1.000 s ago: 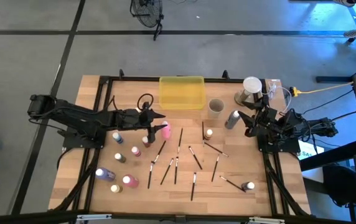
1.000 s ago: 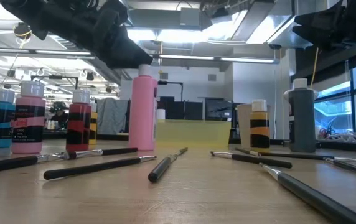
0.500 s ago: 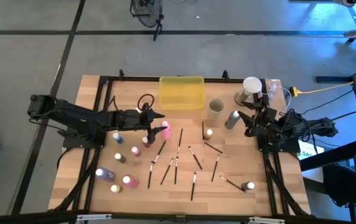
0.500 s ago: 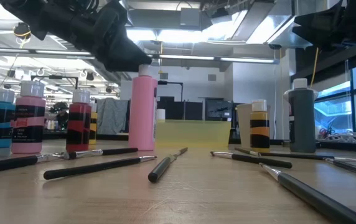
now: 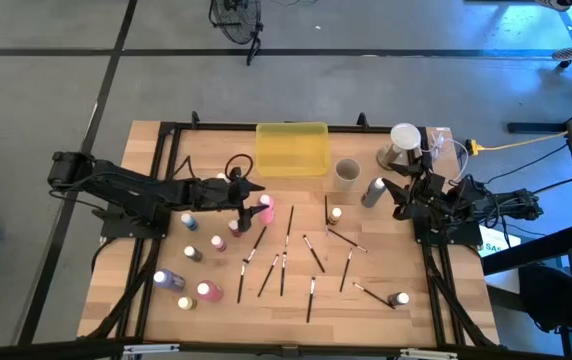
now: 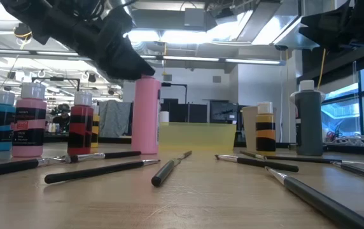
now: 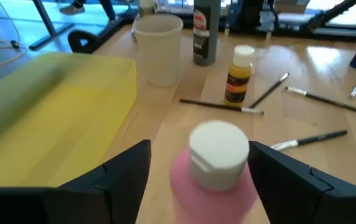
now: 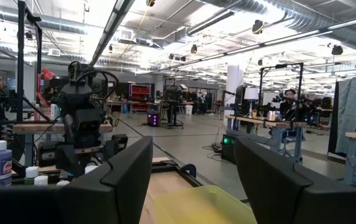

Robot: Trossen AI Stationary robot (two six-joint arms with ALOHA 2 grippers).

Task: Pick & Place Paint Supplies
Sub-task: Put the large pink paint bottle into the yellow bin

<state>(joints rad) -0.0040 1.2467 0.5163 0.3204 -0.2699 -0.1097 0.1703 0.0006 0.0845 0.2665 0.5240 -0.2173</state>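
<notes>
Left wrist view: round white-capped pink bottle (image 7: 214,163) between spread left gripper (image 7: 198,167) fingers.

Brushes (image 5: 284,262) mid-table, between bottles (image 5: 188,285) and cup (image 5: 346,172)

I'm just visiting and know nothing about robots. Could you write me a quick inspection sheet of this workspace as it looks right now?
Surface: wooden table, dark frame rails.
Job's things: pink bottle upright; other small bottles to its left; grey bottle; paintbrushes scattered flat.
Clutter: yellow tray, beige cup.
Grippers: left gripper open, fingers either side of the pink bottle's white cap; right gripper open, empty, at the table's right edge.
Cables: yellow cable off the right side.
Surroundings: workshop, people at distant benches.
</notes>
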